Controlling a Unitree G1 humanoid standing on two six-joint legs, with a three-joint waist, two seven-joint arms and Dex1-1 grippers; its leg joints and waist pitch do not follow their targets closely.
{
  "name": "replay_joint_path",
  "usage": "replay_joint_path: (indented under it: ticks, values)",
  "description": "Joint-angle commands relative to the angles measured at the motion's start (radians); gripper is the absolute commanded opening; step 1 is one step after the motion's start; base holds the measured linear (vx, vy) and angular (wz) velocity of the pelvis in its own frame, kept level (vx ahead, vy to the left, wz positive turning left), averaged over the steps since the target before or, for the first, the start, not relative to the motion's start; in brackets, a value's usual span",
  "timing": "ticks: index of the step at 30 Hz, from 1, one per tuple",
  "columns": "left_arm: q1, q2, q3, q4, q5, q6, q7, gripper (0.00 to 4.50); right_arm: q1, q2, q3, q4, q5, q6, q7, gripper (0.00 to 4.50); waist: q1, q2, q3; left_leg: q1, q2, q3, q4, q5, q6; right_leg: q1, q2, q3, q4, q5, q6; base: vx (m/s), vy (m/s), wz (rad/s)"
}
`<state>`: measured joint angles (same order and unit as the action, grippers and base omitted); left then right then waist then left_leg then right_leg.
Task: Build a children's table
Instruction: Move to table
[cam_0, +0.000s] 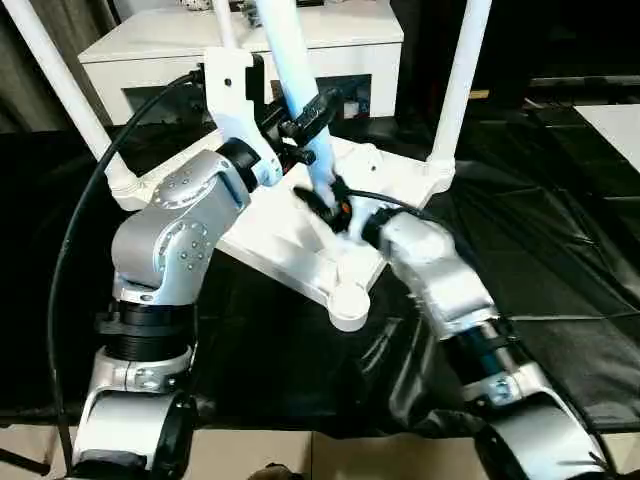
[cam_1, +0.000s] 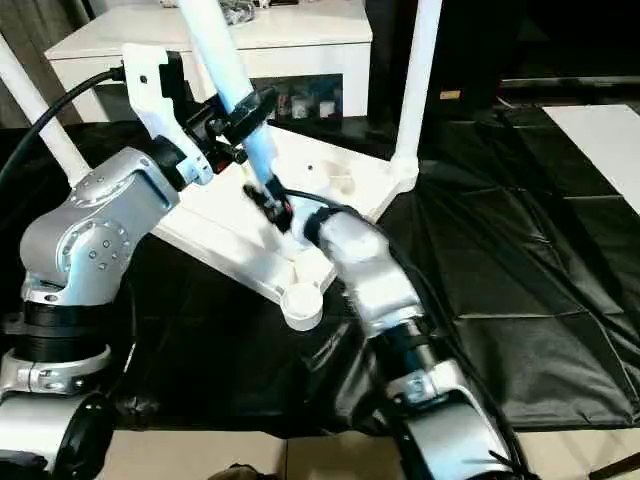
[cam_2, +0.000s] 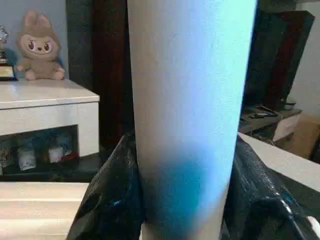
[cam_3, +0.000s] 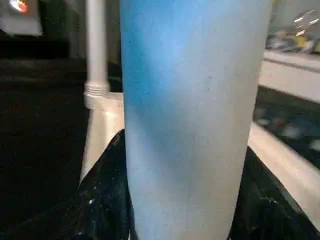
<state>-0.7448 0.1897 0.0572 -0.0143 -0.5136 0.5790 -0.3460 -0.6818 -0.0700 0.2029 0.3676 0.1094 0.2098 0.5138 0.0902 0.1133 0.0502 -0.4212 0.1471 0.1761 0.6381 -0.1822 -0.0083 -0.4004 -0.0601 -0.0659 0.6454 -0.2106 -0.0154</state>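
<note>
The children's table lies upside down on black cloth, its white tabletop (cam_0: 285, 240) ribbed side up. Three white legs stand in its corner sockets, one at the left (cam_0: 60, 85), one at the right and one at the far corner. A fourth leg (cam_0: 290, 50) rises tilted over the middle of the top. My left gripper (cam_0: 315, 112) is shut on it higher up, with black fingers (cam_2: 107, 200) on both sides of the tube. My right gripper (cam_0: 330, 195) is shut on the same leg near its lower end, its fingers (cam_3: 102, 200) pressed against it. The near corner socket (cam_0: 348, 300) holds nothing.
A white cabinet (cam_0: 160, 45) stands behind the tabletop, with a plush toy (cam_2: 40, 47) on it. Black cloth (cam_0: 560, 250) covers the floor to the right. A black cable (cam_0: 75, 230) loops beside my left arm.
</note>
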Motion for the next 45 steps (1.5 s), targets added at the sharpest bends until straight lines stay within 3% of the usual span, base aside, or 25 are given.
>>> replay_joint_path:
  ticks: [1,5,10,15,17,18,19,27,31,37,38,40,42,43,44,45]
  values:
    - [-0.004,0.050,0.027,0.009,-0.038,0.028,-0.083,2.49,0.020,-0.027,0.032,-0.090,0.087,0.038,0.181,1.84,0.004,-0.009,-0.073,0.030,0.082,-0.046,-0.085,-0.224,0.023,0.045,-0.099,0.058,-0.078,-0.138,-0.176,0.000,0.000,0.00]
    - [0.012,0.126,0.046,0.006,-0.168,0.125,-0.283,2.88,0.047,-0.139,0.061,-0.198,0.222,0.162,0.449,1.83,0.009,-0.009,-0.072,0.031,0.082,-0.045,-0.083,-0.202,0.039,0.045,-0.096,0.056,-0.073,-0.122,-0.194,0.000,0.000,0.00]
    - [0.017,0.206,0.012,-0.002,-0.236,0.180,-0.480,3.13,0.047,-0.228,0.088,-0.218,0.246,0.208,0.595,1.82,0.013,-0.010,-0.068,0.034,0.082,-0.044,-0.084,-0.233,0.028,0.040,-0.098,0.057,-0.078,-0.208,-0.201,0.000,0.000,0.00]
    - [0.016,0.242,0.013,-0.008,-0.288,0.238,-0.538,3.17,0.038,-0.242,0.059,-0.247,0.300,0.271,0.616,1.82,0.012,-0.002,-0.066,0.037,0.084,-0.046,-0.088,-0.259,0.005,0.036,-0.096,0.058,-0.080,-0.221,-0.200,0.000,0.000,0.00]
    - [0.022,0.244,0.022,-0.006,-0.311,0.258,-0.552,2.91,0.039,-0.243,0.052,-0.265,0.314,0.288,0.619,1.82,0.012,0.000,-0.068,0.038,0.083,-0.047,-0.088,-0.265,-0.002,0.037,-0.095,0.057,-0.077,-0.199,-0.207,0.000,0.000,0.00]
    - [0.024,0.246,0.023,-0.006,-0.313,0.260,-0.559,2.84,0.041,-0.242,0.051,-0.269,0.316,0.291,0.621,1.82,0.013,0.005,-0.068,0.038,0.083,-0.047,-0.088,-0.267,-0.006,0.036,-0.096,0.057,-0.076,-0.199,-0.207,0.000,0.000,0.00]
    - [0.026,0.244,0.025,-0.005,-0.316,0.264,-0.560,2.80,0.042,-0.242,0.051,-0.272,0.317,0.293,0.621,1.82,0.012,0.002,-0.069,0.037,0.082,-0.047,-0.088,-0.265,-0.007,0.037,-0.095,0.057,-0.076,-0.192,-0.208,0.000,0.000,0.00]
    - [0.016,0.231,0.046,0.013,-0.339,0.278,-0.552,2.20,0.058,-0.240,0.055,-0.298,0.328,0.313,0.621,1.82,0.013,0.007,-0.068,0.038,0.082,-0.048,-0.090,-0.285,-0.021,0.038,-0.096,0.057,-0.077,-0.187,-0.207,0.000,0.000,0.00]
    - [-0.001,0.233,0.067,0.023,-0.362,0.291,-0.548,1.88,0.057,-0.239,0.057,-0.303,0.328,0.317,0.618,1.82,0.012,0.004,-0.068,0.037,0.082,-0.048,-0.090,-0.282,-0.020,0.039,-0.097,0.058,-0.078,-0.198,-0.203,0.000,0.000,0.00]
    - [0.000,0.234,0.070,0.020,-0.363,0.286,-0.544,1.75,0.050,-0.222,0.056,-0.266,0.271,0.251,0.556,1.82,0.013,0.004,-0.068,0.037,0.083,-0.048,-0.091,-0.275,-0.023,0.036,-0.098,0.058,-0.078,-0.195,-0.203,0.000,0.000,0.00]
    - [0.001,0.241,0.062,0.020,-0.354,0.276,-0.558,1.75,0.046,-0.216,0.052,-0.255,0.267,0.242,0.547,1.82,0.011,-0.002,-0.067,0.037,0.082,-0.047,-0.092,-0.280,-0.024,0.037,-0.096,0.058,-0.079,-0.198,-0.203,0.000,0.000,0.00]
    - [0.000,0.251,0.052,0.019,-0.350,0.262,-0.588,1.75,0.039,-0.213,0.048,-0.244,0.275,0.251,0.550,1.82,0.012,0.001,-0.067,0.037,0.082,-0.047,-0.092,-0.280,-0.022,0.036,-0.097,0.059,-0.079,-0.208,-0.199,0.000,0.000,0.00]
    - [-0.007,0.272,0.031,0.019,-0.335,0.246,-0.640,1.74,0.025,-0.223,0.049,-0.231,0.275,0.262,0.561,2.52,0.012,-0.001,-0.066,0.038,0.082,-0.047,-0.092,-0.277,-0.018,0.036,-0.096,0.059,-0.081,-0.215,-0.194,0.000,0.000,0.00]
    - [-0.011,0.282,0.020,0.021,-0.323,0.239,-0.655,1.74,0.016,-0.229,0.045,-0.228,0.284,0.278,0.570,2.52,0.012,0.001,-0.066,0.038,0.082,-0.047,-0.093,-0.279,-0.020,0.035,-0.096,0.059,-0.080,-0.225,-0.190,0.000,0.000,0.00]
    - [-0.013,0.283,0.017,0.022,-0.320,0.238,-0.658,1.74,0.014,-0.231,0.044,-0.228,0.286,0.283,0.574,2.52,0.010,-0.007,-0.066,0.040,0.082,-0.046,-0.092,-0.279,-0.020,0.035,-0.096,0.060,-0.080,-0.231,-0.188,0.000,0.000,0.00]
    - [-0.019,0.289,0.009,0.026,-0.312,0.233,-0.669,1.73,0.006,-0.239,0.042,-0.228,0.294,0.299,0.587,2.63,0.010,-0.007,-0.066,0.040,0.082,-0.046,-0.092,-0.279,-0.020,0.035,-0.096,0.060,-0.080,-0.231,-0.188,0.000,0.000,0.00]
